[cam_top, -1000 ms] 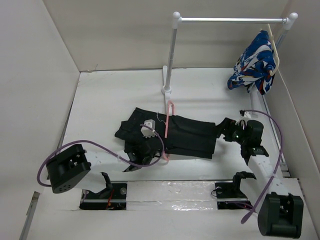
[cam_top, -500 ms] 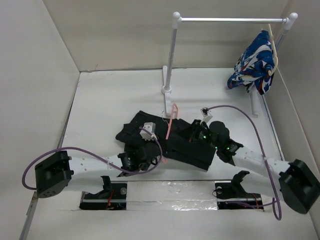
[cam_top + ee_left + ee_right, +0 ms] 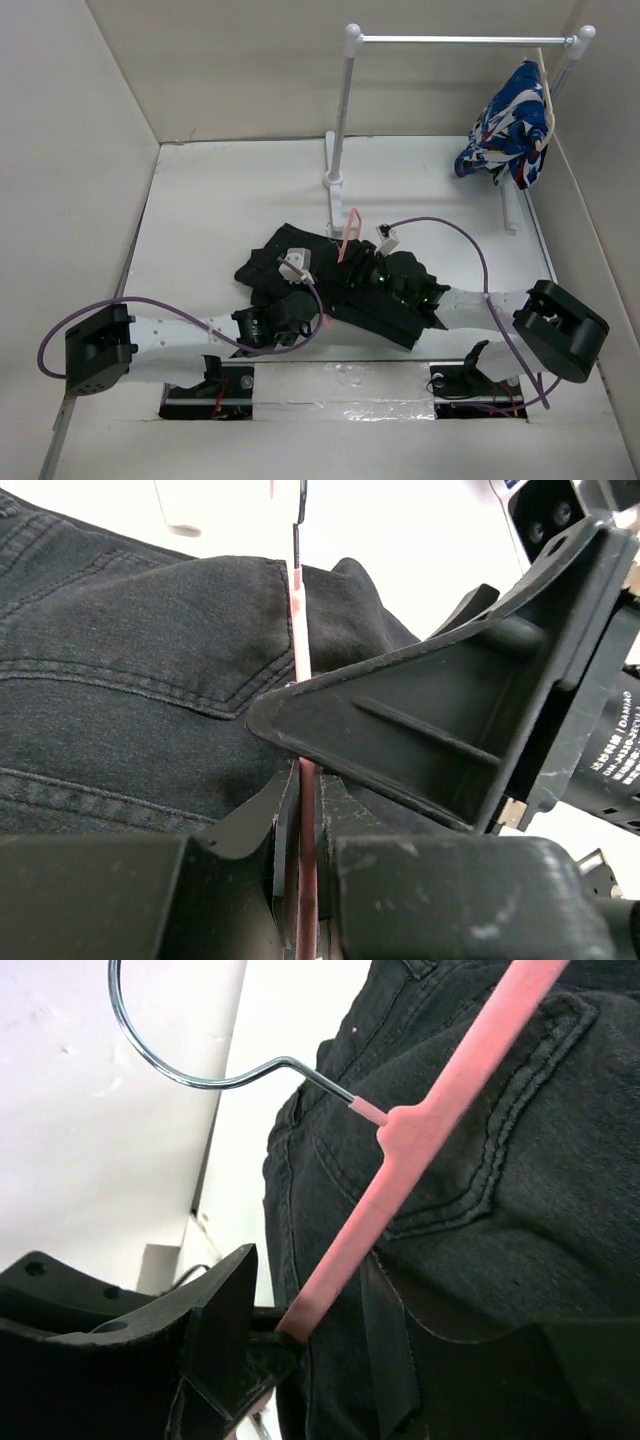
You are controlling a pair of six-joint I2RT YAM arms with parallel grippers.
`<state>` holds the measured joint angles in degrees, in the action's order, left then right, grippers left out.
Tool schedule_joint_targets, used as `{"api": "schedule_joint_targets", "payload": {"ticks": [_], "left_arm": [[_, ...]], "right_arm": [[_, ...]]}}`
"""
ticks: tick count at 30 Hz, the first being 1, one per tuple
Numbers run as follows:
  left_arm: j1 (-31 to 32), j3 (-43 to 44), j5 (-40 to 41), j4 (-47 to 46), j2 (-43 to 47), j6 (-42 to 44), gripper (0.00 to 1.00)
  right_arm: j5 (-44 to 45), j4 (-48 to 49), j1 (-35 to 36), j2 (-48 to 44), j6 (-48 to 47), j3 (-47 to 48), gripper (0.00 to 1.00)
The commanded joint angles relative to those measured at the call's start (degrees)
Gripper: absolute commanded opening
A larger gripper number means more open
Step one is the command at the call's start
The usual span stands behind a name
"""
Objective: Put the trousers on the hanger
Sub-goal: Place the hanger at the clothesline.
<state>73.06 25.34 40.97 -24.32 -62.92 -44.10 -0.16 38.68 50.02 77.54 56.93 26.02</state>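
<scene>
The black trousers (image 3: 268,262) lie spread flat mid-table, their pocket seams filling the left wrist view (image 3: 130,680) and the right wrist view (image 3: 500,1160). The pink hanger (image 3: 348,228) slants across them, its bare metal hook (image 3: 150,1050) pointing at the rack post. My left gripper (image 3: 318,315) is shut on the hanger's lower bar (image 3: 299,630), pinched between its pads (image 3: 305,880). My right gripper (image 3: 350,283) reaches in from the right, just above the left one. It is open, with the pink arm (image 3: 440,1110) running between its fingers (image 3: 215,1330).
A white clothes rack stands at the back, its post (image 3: 340,110) just behind the trousers and its rail (image 3: 460,40) overhead. A blue, white and red garment (image 3: 505,130) hangs at the rail's right end. White walls enclose the table on three sides.
My right arm has swung in from the table's right side over the trouser legs to the hanger, and its jaws have narrowed. The hanger's hook end has lifted and tilted rightward. The left grip holds.
</scene>
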Motion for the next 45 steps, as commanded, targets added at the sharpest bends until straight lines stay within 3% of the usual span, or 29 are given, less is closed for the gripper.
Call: {"api": "schedule_joint_targets", "payload": {"ticks": [1,2,5,11,13,14,17,22,27,32,40,45], "left_arm": [[0.24,0.76,1.13,-8.12,2.10,1.03,0.00],[0.24,0.93,1.04,-8.03,2.09,1.12,0.00],[0.77,-0.11,-0.09,-9.60,2.80,1.03,0.00],[0.77,1.02,-2.12,-8.30,7.45,8.04,0.00],[0.77,2.34,-2.21,-5.94,10.61,10.16,0.09],[0.77,3.91,-1.86,-4.53,12.80,12.08,0.20],[0.77,5.94,-1.60,0.48,16.23,14.73,0.38],[0.77,7.44,-0.02,4.26,26.34,17.64,0.51],[0.25,4.99,7.00,3.84,34.77,18.95,0.55],[0.24,3.06,13.60,2.09,34.53,22.55,0.56],[0.24,-2.13,14.57,-6.52,30.93,27.75,0.57],[-0.90,-2.76,12.21,-4.26,29.96,24.68,0.56]], "right_arm": [[3.68,10.44,1.65,2.43,4.06,-0.18,0.48],[3.85,12.63,1.66,2.96,4.42,-0.09,0.38],[2.98,14.66,2.19,4.28,5.21,0.87,0.21],[0.97,16.94,1.49,3.85,8.11,3.33,0.04],[0.60,19.23,0.70,3.50,10.38,3.42,0.02],[-1.40,20.64,0.69,3.41,11.09,4.12,0.00],[-3.78,22.66,-1.58,3.23,13.56,5.79,0.00],[-8.00,23.29,-5.54,1.66,15.85,11.05,0.00],[-11.17,19.69,-9.58,-1.59,16.20,14.67,0.00],[-15.38,16.78,-14.85,-4.93,17.16,18.62,0.00],[-21.72,8.62,-26.37,-6.26,18.22,29.16,0.00],[-24.53,0.00,-33.04,-2.14,16.46,40.23,0.00]]}}
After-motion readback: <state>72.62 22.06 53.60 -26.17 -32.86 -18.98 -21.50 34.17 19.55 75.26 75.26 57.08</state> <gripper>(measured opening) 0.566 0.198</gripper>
